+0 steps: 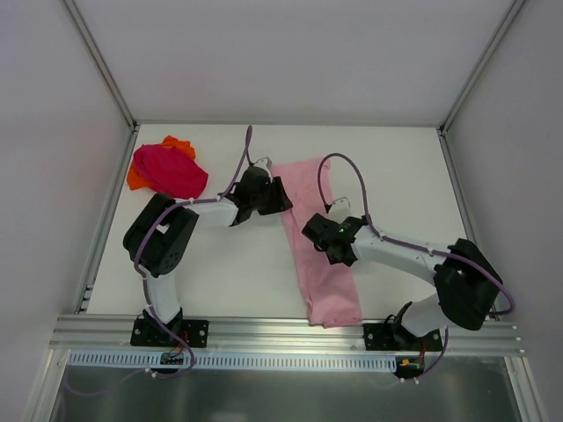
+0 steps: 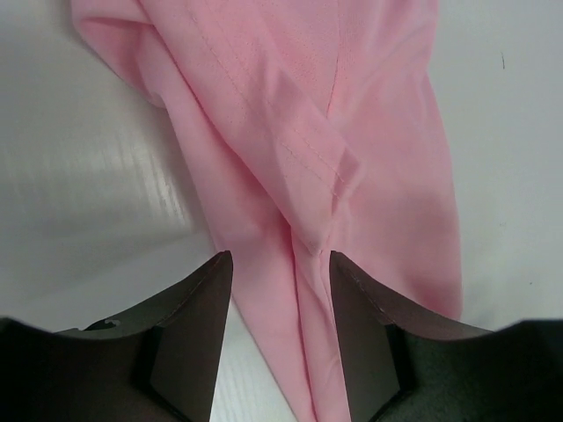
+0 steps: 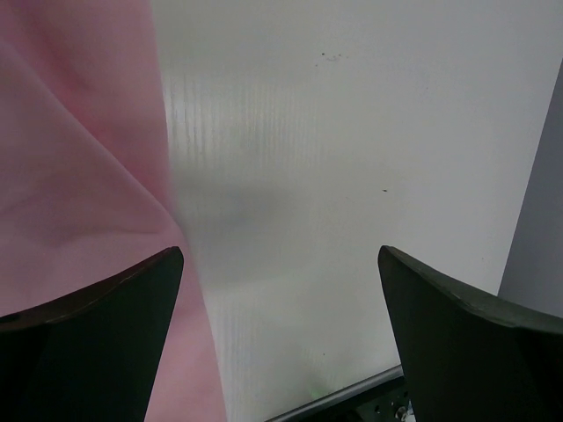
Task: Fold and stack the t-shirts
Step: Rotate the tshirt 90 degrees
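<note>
Top view: the pink shirt (image 1: 327, 268) lies in a long strip mid-tabletop (image 1: 229, 272). The magenta shirt (image 1: 171, 171) is heaped on the orange shirt (image 1: 134, 180), far left. Left wrist: my left hand (image 2: 280, 264) stands half-parted, straddling a pink fold, not pinching. Right wrist: my right hand (image 3: 281, 255) gapes wide, released, over the pink shirt's edge.

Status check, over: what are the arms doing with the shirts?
Left gripper half-closed around a pink t-shirt fold, grip unclear. Right gripper open, empty, at its edge. Nothing blocking.
</note>
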{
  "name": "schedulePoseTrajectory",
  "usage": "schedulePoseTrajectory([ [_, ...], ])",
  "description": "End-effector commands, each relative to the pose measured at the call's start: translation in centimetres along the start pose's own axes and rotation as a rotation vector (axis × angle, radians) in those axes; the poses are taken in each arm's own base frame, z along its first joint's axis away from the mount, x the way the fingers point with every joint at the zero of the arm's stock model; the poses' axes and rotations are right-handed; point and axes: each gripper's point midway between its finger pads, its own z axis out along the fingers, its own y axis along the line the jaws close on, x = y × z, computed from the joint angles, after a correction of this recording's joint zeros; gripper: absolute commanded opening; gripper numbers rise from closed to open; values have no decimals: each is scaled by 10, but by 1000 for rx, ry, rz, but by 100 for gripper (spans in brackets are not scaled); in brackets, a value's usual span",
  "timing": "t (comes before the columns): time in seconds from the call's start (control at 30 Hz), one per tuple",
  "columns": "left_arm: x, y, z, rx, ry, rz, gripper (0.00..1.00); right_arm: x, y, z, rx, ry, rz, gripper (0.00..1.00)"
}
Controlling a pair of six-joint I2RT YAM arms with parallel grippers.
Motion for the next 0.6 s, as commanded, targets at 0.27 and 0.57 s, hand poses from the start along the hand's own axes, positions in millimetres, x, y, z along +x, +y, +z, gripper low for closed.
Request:
schedulePoseTrajectory([
  [0.27,-2,-17,50,130,130,-77,47,-21,-67,-100,-213,-382,352,100],
  [0.57,-32,-3,75,88,126,-107,46,-4,-70,-110,-320,-424,330,100],
])
